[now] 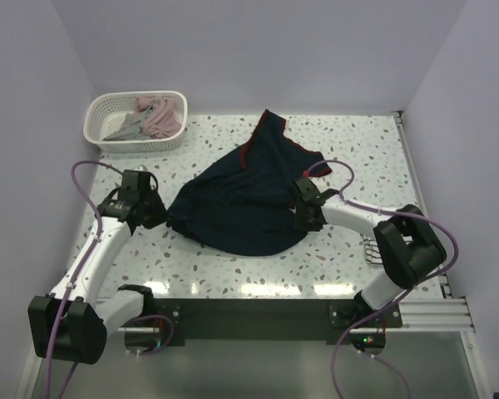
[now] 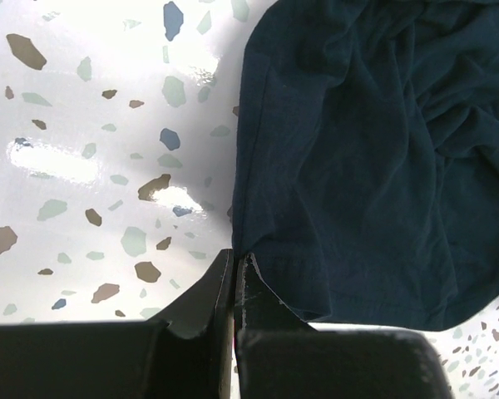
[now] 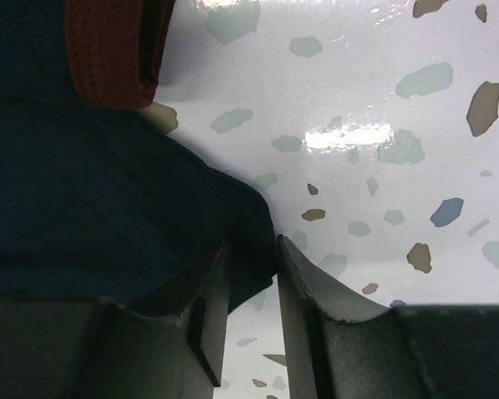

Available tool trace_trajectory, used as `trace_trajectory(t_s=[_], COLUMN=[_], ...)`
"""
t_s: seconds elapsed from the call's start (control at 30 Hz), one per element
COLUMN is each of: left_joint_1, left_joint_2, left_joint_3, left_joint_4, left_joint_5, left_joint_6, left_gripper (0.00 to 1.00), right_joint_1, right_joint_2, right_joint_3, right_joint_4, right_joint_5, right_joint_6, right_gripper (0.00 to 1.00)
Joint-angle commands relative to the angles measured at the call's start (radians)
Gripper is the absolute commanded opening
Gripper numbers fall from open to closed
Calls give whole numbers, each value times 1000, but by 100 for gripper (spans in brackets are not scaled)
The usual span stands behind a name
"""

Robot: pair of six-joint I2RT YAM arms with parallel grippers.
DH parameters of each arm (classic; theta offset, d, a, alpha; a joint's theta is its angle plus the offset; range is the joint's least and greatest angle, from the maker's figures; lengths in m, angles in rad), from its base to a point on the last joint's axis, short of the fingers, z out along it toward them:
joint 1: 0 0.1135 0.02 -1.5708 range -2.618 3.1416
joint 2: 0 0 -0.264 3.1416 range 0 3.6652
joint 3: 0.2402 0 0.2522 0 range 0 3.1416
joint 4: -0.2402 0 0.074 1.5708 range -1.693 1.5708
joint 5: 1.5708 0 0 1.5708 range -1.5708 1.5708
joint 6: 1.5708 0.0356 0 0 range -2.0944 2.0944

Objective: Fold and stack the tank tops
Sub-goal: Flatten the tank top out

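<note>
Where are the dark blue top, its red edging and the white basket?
Navy tank top (image 1: 241,208), overhead view, middle of the crumpled cloth.
Red trim (image 3: 108,50), right wrist view, on the ribbed band.
Basket (image 1: 137,143), overhead view, its near wall.

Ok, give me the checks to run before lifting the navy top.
1. Left gripper shut at the left edge of the top: ok.
2. Cloth pinched in it: cannot tell.
3. Right gripper closed on the right edge: not ok, jaws apart around the cloth.
4. Top lying flat: not ok, rumpled.
5. Basket apart from the top: ok.
</note>
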Motion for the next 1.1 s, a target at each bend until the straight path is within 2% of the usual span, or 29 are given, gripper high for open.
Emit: trace_trajectory(t_s=[0.0, 0.07, 0.13, 0.2, 0.27, 0.33, 0.47, 0.5, 0.57, 0.6, 0.67, 0.8, 0.9, 1.07], left_joint_1=[9, 9, 9, 8, 9, 8, 9, 9, 9, 8, 9, 8, 9, 9], left_joint_2=[-2, -4, -5, -16, -40, -67, -175, -188, -211, -214, -220, -203, -162, -58], left_joint_3=[34, 37, 42, 65, 113, 160, 325, 360, 483, 526, 653, 845, 963, 1071], left_joint_4=[51, 59, 66, 83, 86, 83, 62, 47, 42, 40, 54, 88, 105, 123], left_joint_5=[38, 43, 49, 84, 109, 135, 139, 142, 158, 179, 199, 239, 244, 242], left_joint_6=[23, 26, 39, 52, 60, 54, 17, 8, -23, -36, -82, -153, -176, -188], left_gripper=[0, 0, 0, 0, 0, 0, 0, 0, 0, 0, 0, 0, 0, 0], right_joint_1=[6, 6, 6, 6, 4, 4, 4, 4, 4, 3, 6, 3, 4, 4], right_joint_2=[31, 20, -20, -76, -210, -354, -507, -522, -535, -537, -528, -474, -456, -474], right_joint_3=[-25, -22, -5, 43, 87, 200, 482, 620, 757, 887, 1006, 1349, 1486, 1450], right_joint_4=[9, -9, -50, -98, -175, -277, -423, -452, -525, -543, -583, -661, -692, -579], right_joint_5=[22, 39, 42, 45, 31, 43, 74, 74, 73, 68, 34, 19, 24, 80], right_joint_6=[50, 62, 75, 85, 89, 92, 95, 90, 83, 75, 60, 38, 29, 9], right_gripper=[30, 8, 0, 0, 0, 0, 0, 0, 0, 0, 0, 0, 0, 0])
